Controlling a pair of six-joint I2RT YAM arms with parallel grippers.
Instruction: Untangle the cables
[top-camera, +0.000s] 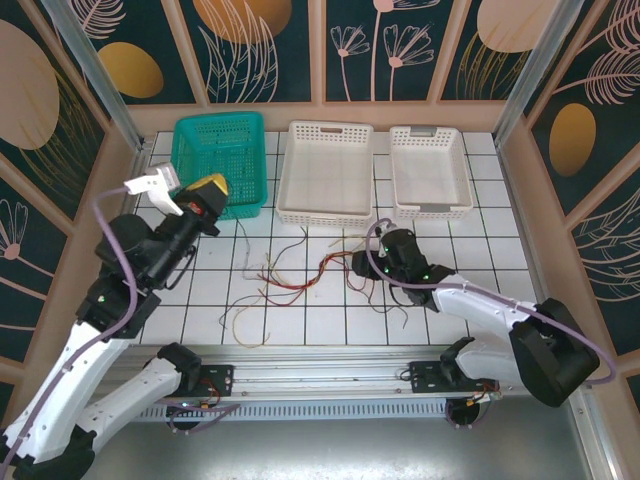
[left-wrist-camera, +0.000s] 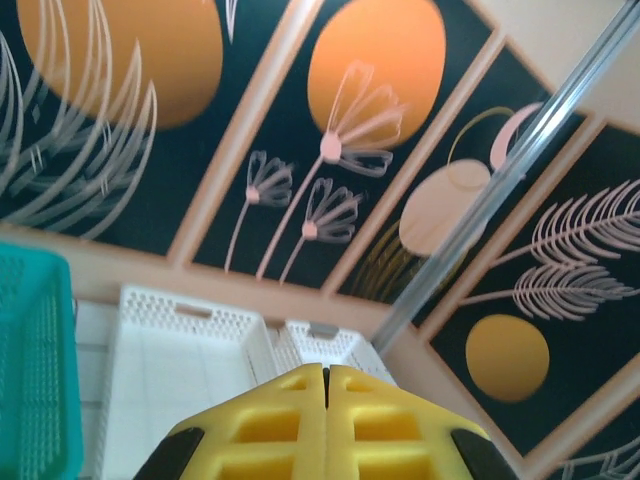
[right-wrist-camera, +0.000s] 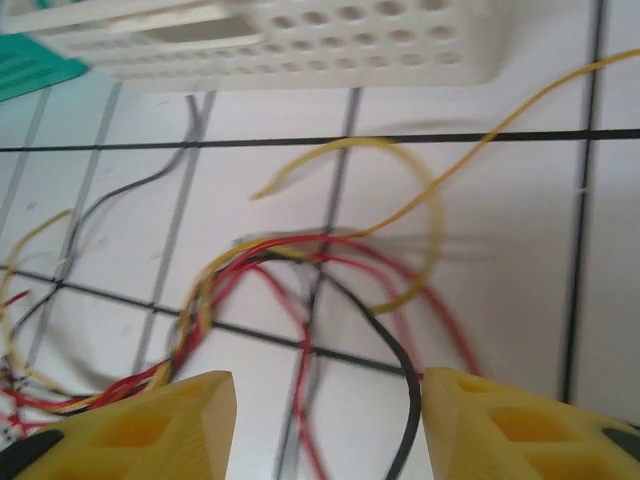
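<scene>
Cables (top-camera: 300, 272): red, yellow and dark strands knotted together on the table (top-camera: 480, 225), none laid apart, untangling judged barely begun; right hand (right-wrist-camera: 328, 390) open over the knot, gripping nothing; left hand (left-wrist-camera: 326, 375) closed on a dark cable, raised.

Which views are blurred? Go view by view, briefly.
Top external: sharp and evenly lit, cables crisp. Left wrist: mildly soft throughout, shut left hand included. Right wrist: blurriest, red strands smeared ahead of the open right hand, basket soft.
</scene>
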